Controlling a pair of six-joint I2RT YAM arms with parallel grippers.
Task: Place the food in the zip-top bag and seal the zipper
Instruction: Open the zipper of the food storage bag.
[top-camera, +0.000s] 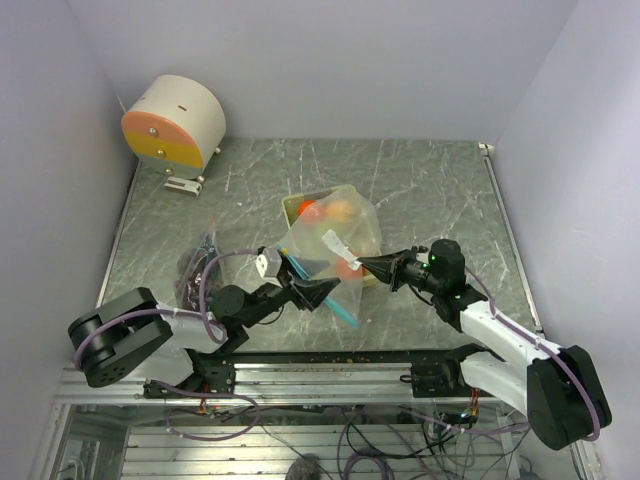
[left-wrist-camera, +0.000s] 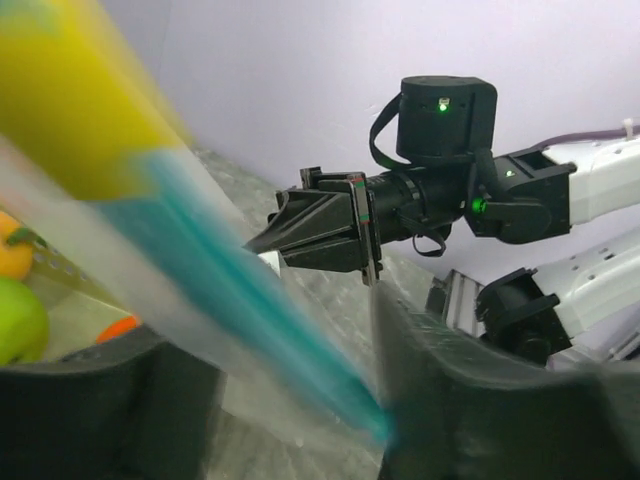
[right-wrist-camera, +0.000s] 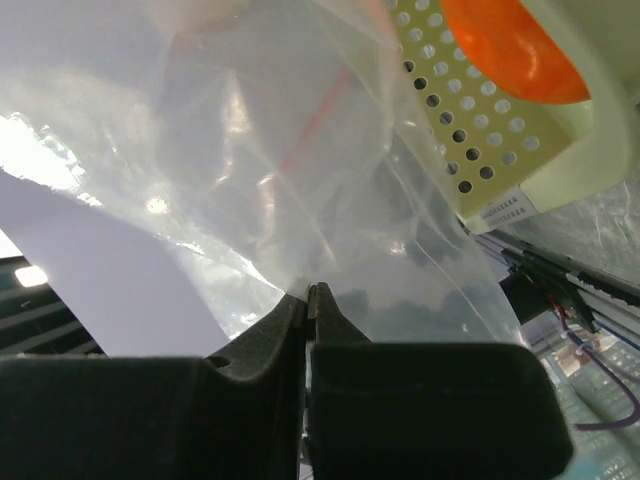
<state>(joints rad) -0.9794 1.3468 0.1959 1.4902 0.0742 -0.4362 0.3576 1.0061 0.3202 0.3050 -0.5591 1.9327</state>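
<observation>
The clear zip-top bag (top-camera: 345, 235) is held up in the air in front of the pale basket (top-camera: 296, 205), where orange and red fruit (top-camera: 325, 212) show through the plastic. My right gripper (top-camera: 362, 265) (right-wrist-camera: 312, 290) is shut on a fold of the bag's film (right-wrist-camera: 300, 150). My left gripper (top-camera: 328, 290) (left-wrist-camera: 290, 400) is open, and the teal zipper strip (left-wrist-camera: 250, 310) runs blurred between its fingers, reaching the right one. In the left wrist view an orange fruit (left-wrist-camera: 14, 256), a green piece (left-wrist-camera: 20, 320) and my right gripper (left-wrist-camera: 262, 243) appear. Dark grapes (top-camera: 193, 268) lie on the table to the left.
A round white and orange drum (top-camera: 175, 120) stands at the back left corner. The basket's perforated wall (right-wrist-camera: 480, 140) with an orange fruit (right-wrist-camera: 510, 45) is close above my right gripper. Walls close in the table on three sides; a metal rail (top-camera: 350, 355) runs along the near edge.
</observation>
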